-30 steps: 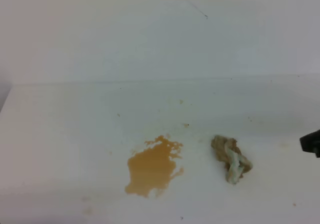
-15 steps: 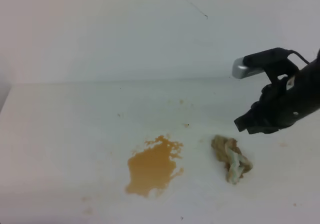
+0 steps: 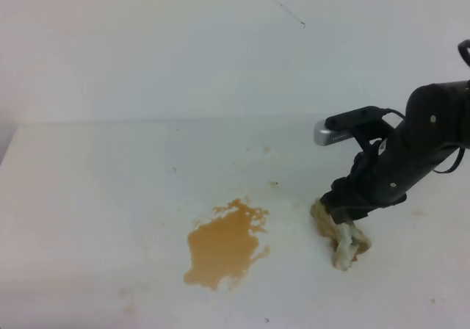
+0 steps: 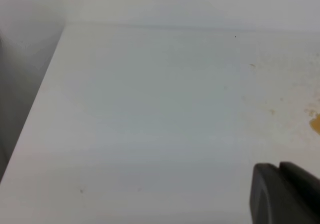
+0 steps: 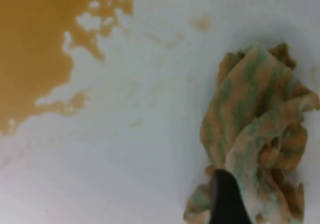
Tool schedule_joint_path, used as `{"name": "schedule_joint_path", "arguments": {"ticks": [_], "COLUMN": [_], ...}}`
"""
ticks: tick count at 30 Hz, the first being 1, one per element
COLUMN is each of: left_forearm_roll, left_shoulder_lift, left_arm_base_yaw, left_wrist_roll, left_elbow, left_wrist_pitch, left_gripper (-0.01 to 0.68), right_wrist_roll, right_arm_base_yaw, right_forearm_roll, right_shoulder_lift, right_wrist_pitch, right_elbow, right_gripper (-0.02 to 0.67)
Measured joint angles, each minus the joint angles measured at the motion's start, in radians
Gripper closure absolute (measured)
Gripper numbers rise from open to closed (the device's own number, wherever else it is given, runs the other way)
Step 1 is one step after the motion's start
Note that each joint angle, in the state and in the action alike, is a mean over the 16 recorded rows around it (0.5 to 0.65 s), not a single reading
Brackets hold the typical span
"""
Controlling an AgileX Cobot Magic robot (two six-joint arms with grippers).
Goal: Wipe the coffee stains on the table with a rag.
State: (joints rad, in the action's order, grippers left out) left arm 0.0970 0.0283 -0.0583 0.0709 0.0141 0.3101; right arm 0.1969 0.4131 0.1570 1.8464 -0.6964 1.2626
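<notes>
Though hidden overhead, right claw (image 3: 342,215) fingertip (image 5: 226,200) at rag (image 5: 255,134) in wrist view; spread unclear.

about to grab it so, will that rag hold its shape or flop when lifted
The rag is a crumpled wad with loose folds, so it will probably sag and partly unfurl. Its brown staining suggests it is damp, so perhaps a little heavier and clingy on the table.

Worktop (image 3: 95,197): white, smooth, matt with faint sheen, few small specks. Coffee stains (image 3: 222,247): wet tan-orange liquid film, ragged edges. Rag (image 3: 344,239): soft wadded cloth, creased, brown-stained over pale green weave. Right gripper (image 3: 344,213): black matt housing, plastic-looking; silver-grey camera body above.
</notes>
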Motion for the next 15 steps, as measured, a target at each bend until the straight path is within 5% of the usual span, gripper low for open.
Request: {"name": "schedule_joint_path", "arguments": {"ticks": [5,15], "left_forearm_roll": [0.0,0.0], "left_shoulder_lift": [0.0,0.0], "left_arm_base_yaw": [0.0,0.0], "left_wrist_roll": [0.0,0.0], "left_elbow": [0.0,0.0], "left_wrist_pitch": [0.0,-0.001], "left_gripper": [0.672,0.672], "right_wrist_roll": [0.011,0.102], "right_arm_base_yaw": [0.0,0.001], "right_forearm_roll": [-0.007,0.089], "right_shoulder_lift": [0.063,0.128], "right_wrist_pitch": [0.03,0.063], "right_elbow": [0.0,0.03], "right_gripper": [0.312,0.562]}}
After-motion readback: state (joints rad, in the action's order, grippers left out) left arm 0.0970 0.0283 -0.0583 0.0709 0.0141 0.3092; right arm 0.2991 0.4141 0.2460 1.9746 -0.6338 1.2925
